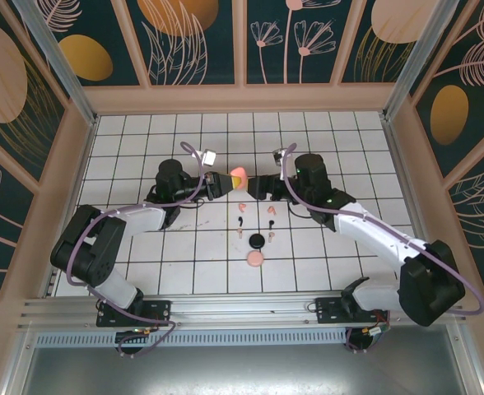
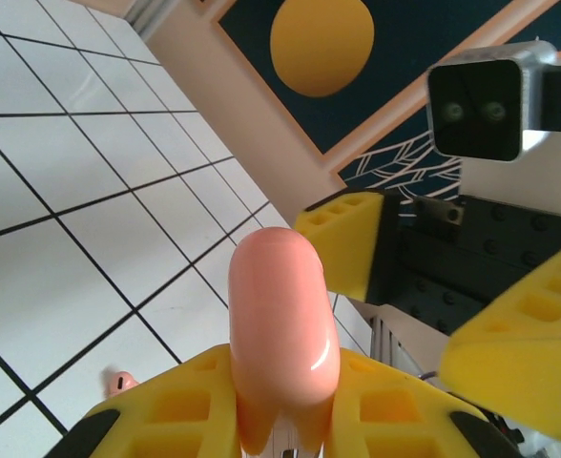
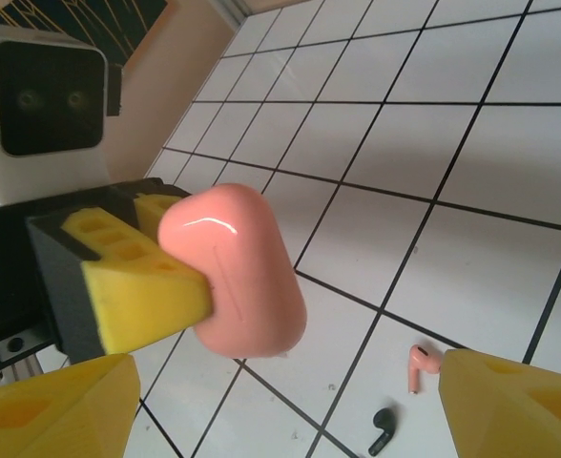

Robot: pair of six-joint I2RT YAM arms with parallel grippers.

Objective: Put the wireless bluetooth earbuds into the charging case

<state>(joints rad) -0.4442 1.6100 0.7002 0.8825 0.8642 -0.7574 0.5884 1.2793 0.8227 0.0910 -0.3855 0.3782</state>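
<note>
- Left gripper [image 2: 282, 396]: nearest the left wrist camera. Its yellow fingers [image 2: 166, 405] are pinched on one end of the case [image 2: 280, 305], and the other end sticks out past them.
- Case: peach-pink, glossy, a rounded capsule with a faint seam on one side [image 3: 238, 267]. It is held clear of the table [image 1: 349, 148]. From above it sits over the middle tiles [image 1: 237, 174], between the two grippers.
- Left gripper, from above [image 1: 222, 183]: lying level, pointing across toward the other arm.
- Right gripper [image 3: 290, 382]: jaws spread wide, gripping nothing. It faces the case's free end; from above [image 1: 261, 185] it is just beside the case.
- Buds [image 1: 254, 220]: several tiny ones, loose on the tiles just nearer the bases than the grippers. All lie apart from one another and outside the case.
- Pink bud [image 3: 420, 366] and black bud [image 3: 383, 431]: lying near each other on the tiles below the case.
- Black disc [image 1: 256, 240] and pink disc [image 1: 255, 259]: on the table, close together, at the near edge of the buds. What they are cannot be told.
</note>
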